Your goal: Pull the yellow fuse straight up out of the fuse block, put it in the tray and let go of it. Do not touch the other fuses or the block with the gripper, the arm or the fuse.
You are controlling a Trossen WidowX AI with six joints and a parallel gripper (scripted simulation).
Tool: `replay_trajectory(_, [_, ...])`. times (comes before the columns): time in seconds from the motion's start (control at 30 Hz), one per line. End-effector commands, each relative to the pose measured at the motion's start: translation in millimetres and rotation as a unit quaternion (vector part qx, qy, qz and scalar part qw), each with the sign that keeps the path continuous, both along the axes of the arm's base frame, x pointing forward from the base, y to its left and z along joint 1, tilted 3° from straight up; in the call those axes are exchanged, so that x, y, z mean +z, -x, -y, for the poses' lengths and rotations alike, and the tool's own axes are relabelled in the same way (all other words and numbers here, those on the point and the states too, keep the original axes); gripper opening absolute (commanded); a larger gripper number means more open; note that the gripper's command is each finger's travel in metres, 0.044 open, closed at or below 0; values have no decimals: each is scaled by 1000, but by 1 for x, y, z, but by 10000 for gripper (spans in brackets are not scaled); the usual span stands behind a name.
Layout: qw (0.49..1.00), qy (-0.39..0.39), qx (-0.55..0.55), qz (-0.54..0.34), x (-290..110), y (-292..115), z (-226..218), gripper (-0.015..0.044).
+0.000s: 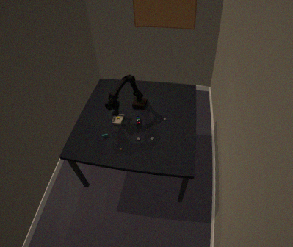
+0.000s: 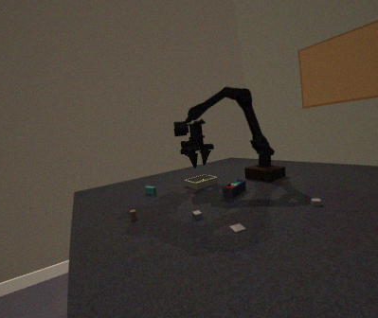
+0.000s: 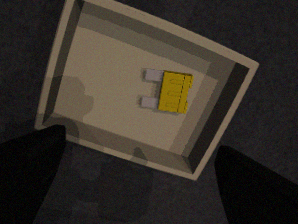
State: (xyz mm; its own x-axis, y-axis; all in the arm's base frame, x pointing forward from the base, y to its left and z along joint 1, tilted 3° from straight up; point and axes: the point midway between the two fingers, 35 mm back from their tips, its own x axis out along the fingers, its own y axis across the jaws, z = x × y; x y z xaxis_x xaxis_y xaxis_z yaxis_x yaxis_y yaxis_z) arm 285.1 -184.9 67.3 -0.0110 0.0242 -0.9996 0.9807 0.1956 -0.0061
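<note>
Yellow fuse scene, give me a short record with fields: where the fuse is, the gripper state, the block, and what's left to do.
fuse: yellow fuse lies flat inside the tray, prongs toward the tray's middle
gripper: gripper open, holding nothing, hanging above the tray
fingers: apart, clear of the fuse
block: fuse block beside the tray, other fuses seated
left to do: nothing visible; fuse released in tray

Scattered on dark table [image 2: 308,265]: teal block [image 2: 151,190], small tan cube [image 2: 133,215], white tile [image 2: 237,227]; orange wall panel [image 2: 351,66].
</note>
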Motion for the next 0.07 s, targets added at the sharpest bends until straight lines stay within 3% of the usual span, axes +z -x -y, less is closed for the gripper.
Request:
replay_trajectory(0.0, [1000, 0, 0, 0, 0, 0, 0, 330])
replay_trajectory(0.03, [1000, 0, 0, 0, 0, 0, 0, 330])
